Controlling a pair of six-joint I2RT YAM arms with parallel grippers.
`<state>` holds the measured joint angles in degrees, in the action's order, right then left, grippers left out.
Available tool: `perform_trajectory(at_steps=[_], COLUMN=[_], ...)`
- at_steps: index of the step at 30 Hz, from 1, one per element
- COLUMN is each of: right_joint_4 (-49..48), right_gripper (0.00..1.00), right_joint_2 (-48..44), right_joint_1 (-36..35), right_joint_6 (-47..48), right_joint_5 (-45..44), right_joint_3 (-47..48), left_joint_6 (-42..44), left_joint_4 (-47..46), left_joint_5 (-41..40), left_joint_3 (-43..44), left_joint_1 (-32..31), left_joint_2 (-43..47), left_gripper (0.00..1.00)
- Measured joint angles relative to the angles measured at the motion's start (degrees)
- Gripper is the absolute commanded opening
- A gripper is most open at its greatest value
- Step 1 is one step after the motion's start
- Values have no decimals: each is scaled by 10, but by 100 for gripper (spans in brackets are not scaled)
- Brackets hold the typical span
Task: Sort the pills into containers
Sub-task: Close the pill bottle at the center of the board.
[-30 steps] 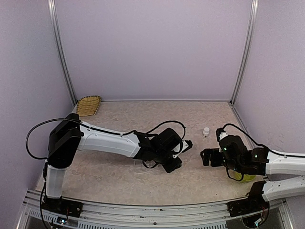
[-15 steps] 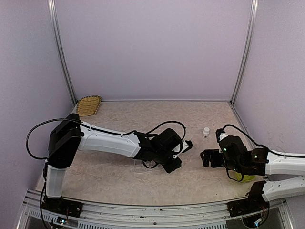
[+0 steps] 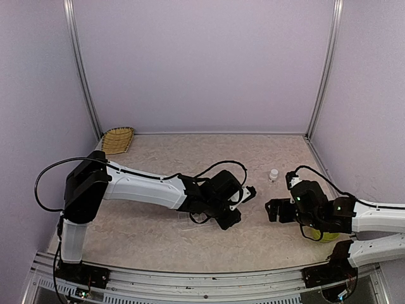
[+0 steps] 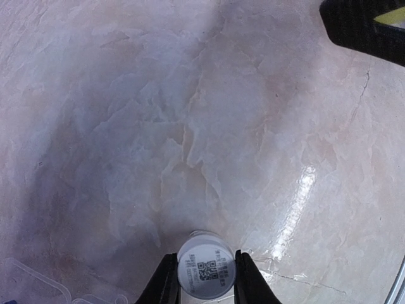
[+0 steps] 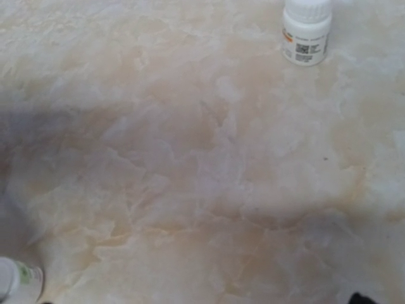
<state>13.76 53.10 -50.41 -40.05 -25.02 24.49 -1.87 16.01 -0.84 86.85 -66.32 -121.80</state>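
My left gripper (image 4: pixel 205 282) is shut on a small white round bottle (image 4: pixel 205 271) whose QR-code label faces the camera; it holds the bottle low over the table. In the top view this gripper (image 3: pixel 244 194) is at mid-table. The clear organizer box (image 3: pixel 190 220) lies just under and behind the left wrist; one corner shows in the left wrist view (image 4: pixel 39 283). No pills show in any view. My right gripper (image 3: pixel 276 209) hangs open and empty to the right of the left gripper; its fingers are almost out of its own wrist view.
A second white bottle (image 3: pixel 273 175) stands upright behind the right gripper, also in the right wrist view (image 5: pixel 306 30). A yellow-green bowl (image 3: pixel 323 236) sits under the right forearm. A woven basket (image 3: pixel 118 139) lies in the back left corner.
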Motion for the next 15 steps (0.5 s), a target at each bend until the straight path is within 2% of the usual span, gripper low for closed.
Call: perform_trajectory(at_steps=[7, 15], right_joint_4=[-27, -125], right_gripper=[99, 99], right_joint_2=[2, -70], right_joint_1=[3, 4], right_joint_6=[32, 112], right_joint_5=[44, 218], right_joint_3=[-9, -52], left_joint_6=[0, 2], left_joint_4=[-5, -67], left_joint_5=[9, 84], left_joint_3=[-3, -98], left_joint_1=[1, 23], left_joint_2=[5, 129], left_gripper=[15, 15])
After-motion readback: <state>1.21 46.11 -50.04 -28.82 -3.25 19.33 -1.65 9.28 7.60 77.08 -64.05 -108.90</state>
